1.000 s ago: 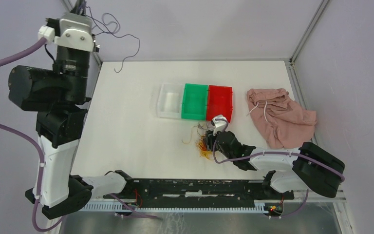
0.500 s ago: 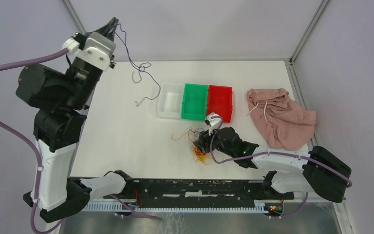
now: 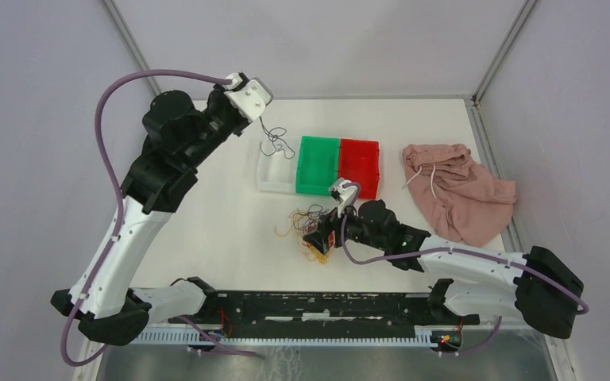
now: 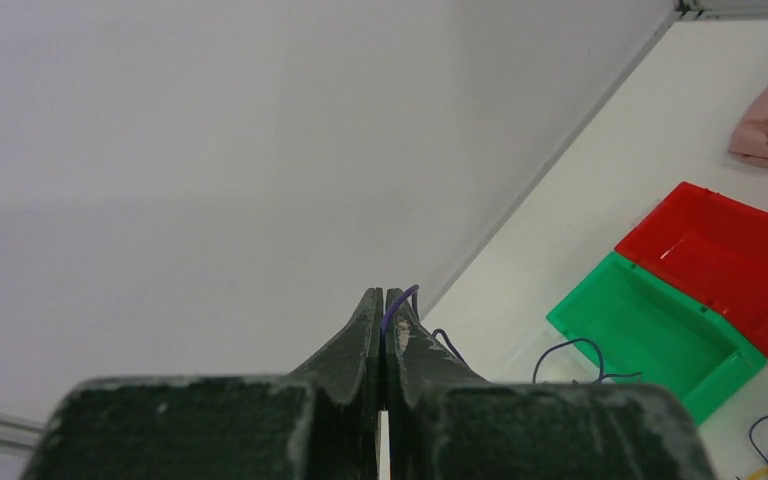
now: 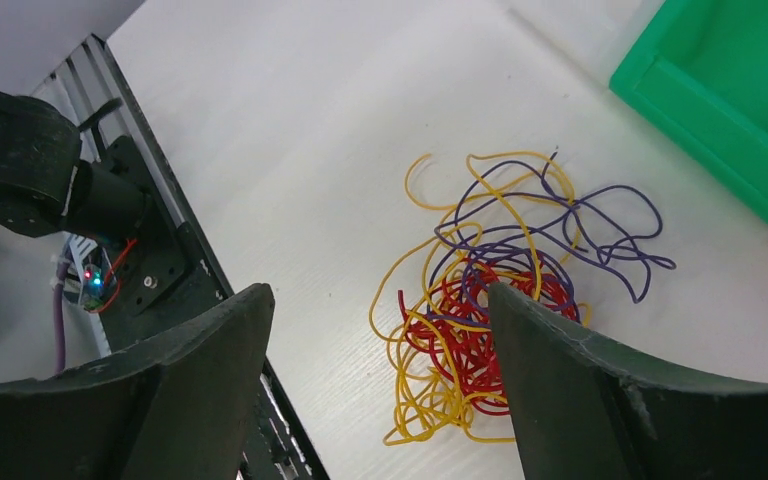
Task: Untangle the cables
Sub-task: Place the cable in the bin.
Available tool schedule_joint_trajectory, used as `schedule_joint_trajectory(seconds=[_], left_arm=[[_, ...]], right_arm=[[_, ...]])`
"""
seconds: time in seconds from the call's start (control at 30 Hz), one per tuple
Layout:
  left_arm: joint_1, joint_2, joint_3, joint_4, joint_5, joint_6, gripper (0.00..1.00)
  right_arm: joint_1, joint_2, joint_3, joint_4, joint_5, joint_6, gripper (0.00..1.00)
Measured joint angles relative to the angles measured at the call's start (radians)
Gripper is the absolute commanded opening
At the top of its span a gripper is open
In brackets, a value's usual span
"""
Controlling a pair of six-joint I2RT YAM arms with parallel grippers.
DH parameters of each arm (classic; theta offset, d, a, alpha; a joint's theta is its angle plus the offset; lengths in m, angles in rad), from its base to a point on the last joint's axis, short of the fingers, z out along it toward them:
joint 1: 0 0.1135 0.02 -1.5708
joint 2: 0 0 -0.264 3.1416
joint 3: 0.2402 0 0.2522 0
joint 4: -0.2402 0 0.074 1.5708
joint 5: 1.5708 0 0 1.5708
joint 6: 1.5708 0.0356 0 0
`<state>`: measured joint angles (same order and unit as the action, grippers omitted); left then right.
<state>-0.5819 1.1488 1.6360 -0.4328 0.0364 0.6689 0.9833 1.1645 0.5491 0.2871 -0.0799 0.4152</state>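
Cables (image 3: 311, 232) in yellow, red and purple lie in a loose clump on the white counter (image 3: 206, 198), just in front of the green bin (image 3: 318, 165). The right wrist view shows the red strands bunched in the middle of the clump (image 5: 500, 300), with yellow loops spilling toward the near edge and purple loops toward the bins. The right arm reaches low and leftward across the counter. The right pincer (image 3: 318, 238) is spread wide at the clump; in its own camera (image 5: 375, 300) one finger stands over the red strands and the other over bare counter. One purple cable (image 3: 273, 143) is apart from the rest. It hangs in loops from the left pincer (image 3: 262, 119) above the far rim of the clear bin (image 3: 274, 173); whether it touches the bin cannot be told. The left arm is raised and bent, reaching toward the bins, and its pincer (image 4: 384, 298) is pressed tight on that strand (image 4: 397, 300). The clear, green and red bin (image 3: 359, 163) stand in a row touching one another, the floors of the green and red ones in plain view. A pink cloth (image 3: 457, 190) lies to the right of them.
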Motion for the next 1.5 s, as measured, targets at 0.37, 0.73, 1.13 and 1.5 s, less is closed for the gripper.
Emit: schedule_joint_trajectory(seconds=[0.37, 0.73, 1.13, 1.5], left_arm=[[0.0, 0.092, -0.013, 0.034, 0.0, -0.023, 0.03], [0.0, 0.165, -0.039, 0.08, -0.001, -0.026, 0.03], [0.03, 0.228, -0.084, 0.156, -0.008, -0.013, 0.03], [0.135, 0.31, -0.208, 0.258, -0.008, 0.014, 0.03]], right_arm=[[-0.079, -0.124, 0.039, -0.096, 0.109, 0.061, 0.85], [-0.173, -0.128, 0.128, -0.188, 0.144, 0.078, 0.83], [-0.187, -0.139, 0.124, -0.207, 0.161, 0.078, 0.8], [-0.188, -0.176, 0.095, -0.217, 0.173, 0.078, 0.8]])
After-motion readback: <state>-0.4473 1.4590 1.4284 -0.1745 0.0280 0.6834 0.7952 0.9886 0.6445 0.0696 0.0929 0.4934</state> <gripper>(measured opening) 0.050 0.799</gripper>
